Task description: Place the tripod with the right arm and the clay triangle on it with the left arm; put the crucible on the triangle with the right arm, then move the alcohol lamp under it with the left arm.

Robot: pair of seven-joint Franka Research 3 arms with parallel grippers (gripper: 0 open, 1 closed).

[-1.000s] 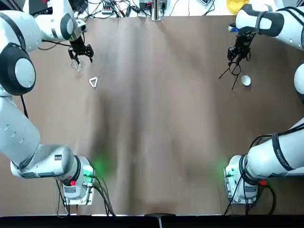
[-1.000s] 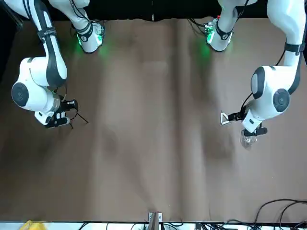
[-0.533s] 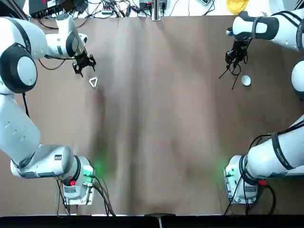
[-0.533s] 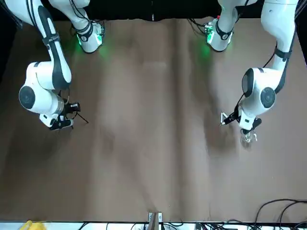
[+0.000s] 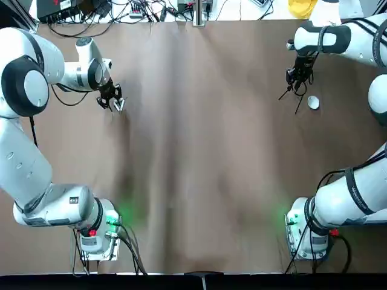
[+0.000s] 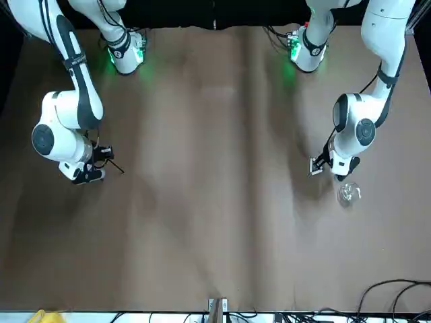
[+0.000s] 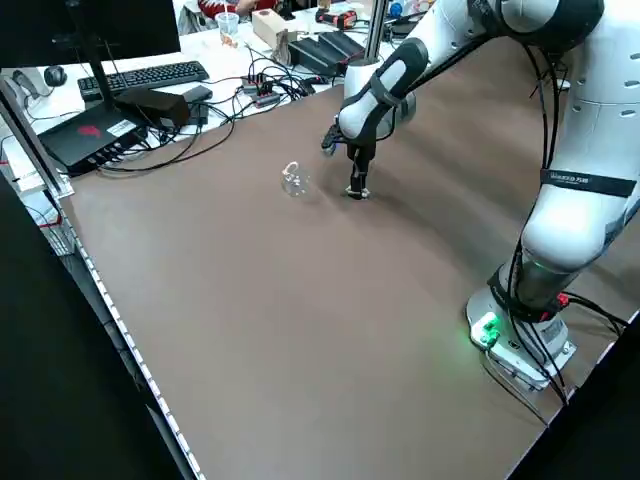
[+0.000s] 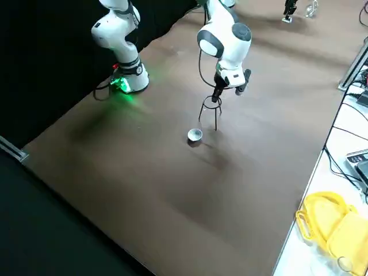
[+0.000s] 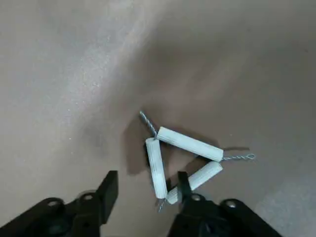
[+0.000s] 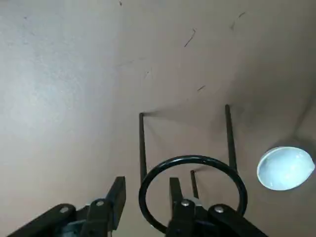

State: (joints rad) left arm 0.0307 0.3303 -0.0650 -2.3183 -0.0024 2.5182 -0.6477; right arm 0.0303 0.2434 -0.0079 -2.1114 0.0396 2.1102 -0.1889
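Observation:
The clay triangle [image 9: 190, 144] lies flat on the brown table at the far left. My left gripper [image 9: 145, 182] is low over it and open, its fingers astride one white rod; the top view shows this gripper [image 5: 113, 104] covering most of the triangle. The alcohol lamp [image 7: 292, 180] stands just beyond it, apart. At the far right the tripod [image 10: 192, 159] stands upright. My right gripper [image 10: 146, 191] is open, its fingers astride the ring's rim. The crucible [image 10: 286, 168] sits on the table beside the tripod, also seen in the right side view [image 8: 195, 135].
The brown table [image 5: 199, 151] stretches wide between the two arms. Cables, a keyboard [image 7: 145, 75] and boxes crowd the bench past the far edge. A yellow object [image 8: 328, 230] lies off the table's far right corner.
My left gripper has left the alcohol lamp and come down over the clay triangle. My right gripper has shifted slightly and settled at the tripod's ring.

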